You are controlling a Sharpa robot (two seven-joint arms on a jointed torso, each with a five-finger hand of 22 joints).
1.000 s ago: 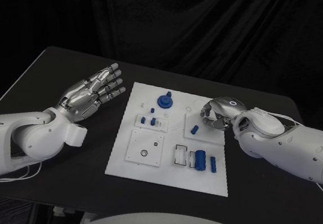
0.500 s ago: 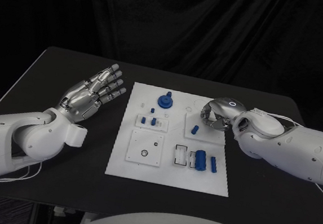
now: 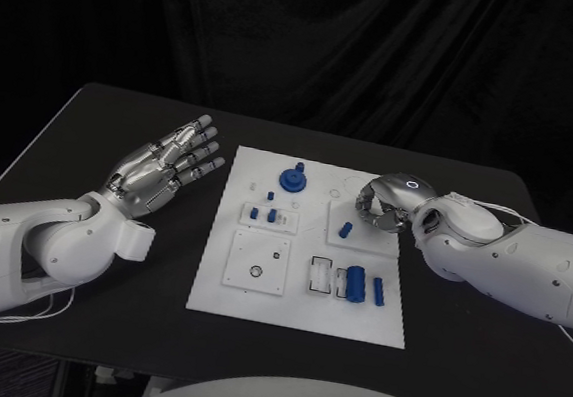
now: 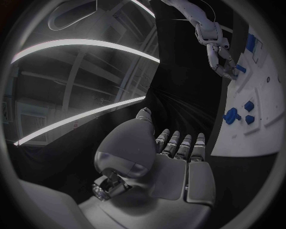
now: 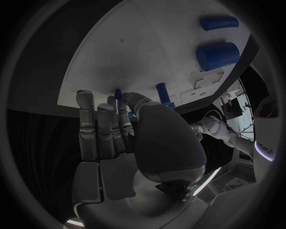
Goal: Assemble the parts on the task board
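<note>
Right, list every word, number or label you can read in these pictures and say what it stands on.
None can be read.
The white rectangular task board carries small dark marks beside its blue plastic parts, too small to read.
The silver many-fingered left hand and right hand show no lettering.

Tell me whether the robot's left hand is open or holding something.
Open: the left hand lies beside the task board, fingers spread, holding nothing.

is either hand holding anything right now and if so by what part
The left hand holds nothing, its fingers spread. Whether the right hand grips the small blue part at its fingertips cannot be told.
</note>
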